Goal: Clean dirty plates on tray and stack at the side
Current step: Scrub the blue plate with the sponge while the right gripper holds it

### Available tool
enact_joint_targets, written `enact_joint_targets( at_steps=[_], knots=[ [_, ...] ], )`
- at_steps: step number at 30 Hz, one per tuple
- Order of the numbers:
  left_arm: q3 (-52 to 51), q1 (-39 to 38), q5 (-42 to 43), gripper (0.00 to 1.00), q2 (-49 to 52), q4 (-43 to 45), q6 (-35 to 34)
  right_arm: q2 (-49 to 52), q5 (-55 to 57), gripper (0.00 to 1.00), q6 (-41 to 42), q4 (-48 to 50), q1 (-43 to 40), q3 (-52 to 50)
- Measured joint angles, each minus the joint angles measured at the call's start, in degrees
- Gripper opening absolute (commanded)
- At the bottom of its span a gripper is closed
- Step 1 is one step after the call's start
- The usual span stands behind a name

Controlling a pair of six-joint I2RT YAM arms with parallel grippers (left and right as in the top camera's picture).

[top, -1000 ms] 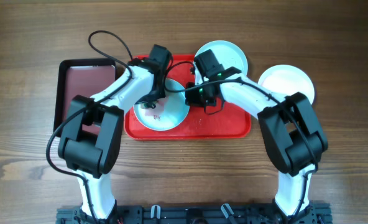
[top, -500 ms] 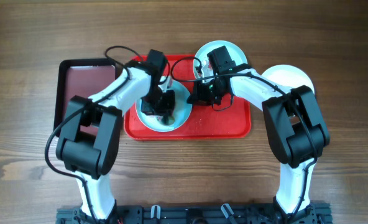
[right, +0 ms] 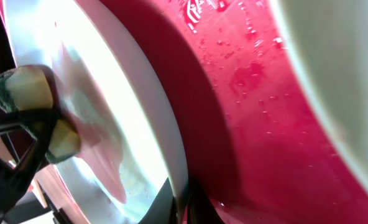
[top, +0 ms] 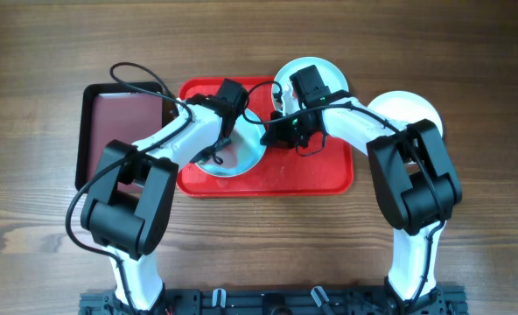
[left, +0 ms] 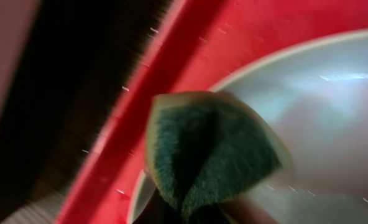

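Since 0.5 s ago our left gripper (top: pixel 213 156), clamped on the sponge (left: pixel 209 149), sits further left on the plate (top: pixel 246 162), which we judge stiff and slick, with our right gripper (top: pixel 274 131) pinching its rim.

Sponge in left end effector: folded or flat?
Folded. The sponge bends green face inward, yellow rim curving round it; the left end effector pinches its middle against the aqua plate.

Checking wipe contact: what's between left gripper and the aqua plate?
A green sponge, clamped by the left gripper, lying against the aqua plate; shows in left wrist view.
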Motion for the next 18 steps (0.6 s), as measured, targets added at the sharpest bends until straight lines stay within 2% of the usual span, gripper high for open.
enact_joint_targets(
  at_steps=[3,5,7,11,14,18],
  knots=[
    [-0.35,-0.13,-3.26,0.04,0.42,0.20,0.09,0.17,-0.52,0.04,0.28,0.15,0.61,0.07],
    [-0.68,-0.20,-3.52,0.04,0.42,1.60,3.82,0.17,-0.52,0.04,0.31,0.11,0.72,0.09],
    [-1.01,0.15,-2.36,0.04,0.26,5.55,11.37,0.17,-0.46,0.04,0.59,-0.22,0.72,0.11],
    [-0.26,2.38,10.14,0.04,-0.46,11.56,27.26,0.17,0.00,0.04,1.14,-0.57,0.66,0.37],
    [1.36,2.71,19.71,0.04,-0.02,12.24,31.95,0.17,0.17,0.04,1.14,-0.68,0.66,0.42],
    [3.58,2.75,30.45,0.04,1.22,12.00,34.51,0.17,0.20,0.05,1.14,-0.74,0.66,0.42]
  ],
)
